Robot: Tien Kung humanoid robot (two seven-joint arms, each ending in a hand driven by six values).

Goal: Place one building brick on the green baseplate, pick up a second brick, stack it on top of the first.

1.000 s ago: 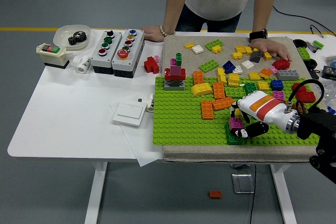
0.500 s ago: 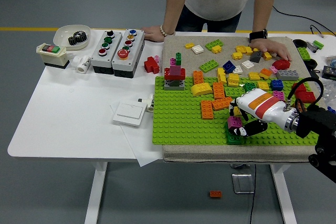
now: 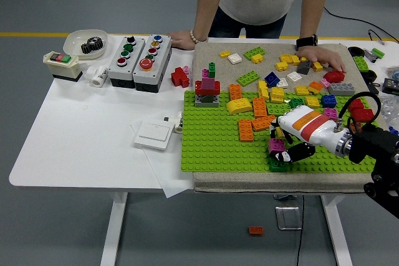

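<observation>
- Now, head view: my right hand (image 3: 298,134) reaches in over the green baseplate (image 3: 212,141), fingers (image 3: 288,153) pinching a magenta brick (image 3: 277,146) just above a dark green brick (image 3: 278,164) seated near the plate's front edge.
- First brick looks placed; I judge the second is mid-stacking, not yet pressed home or released.
- Orange bricks (image 3: 252,124) lie close to my left, loose bricks beyond, a small tower (image 3: 207,86) at the far corner.
- A person's hands (image 3: 328,60) rest on the far tabletop (image 3: 75,135); neither blocks me.
</observation>
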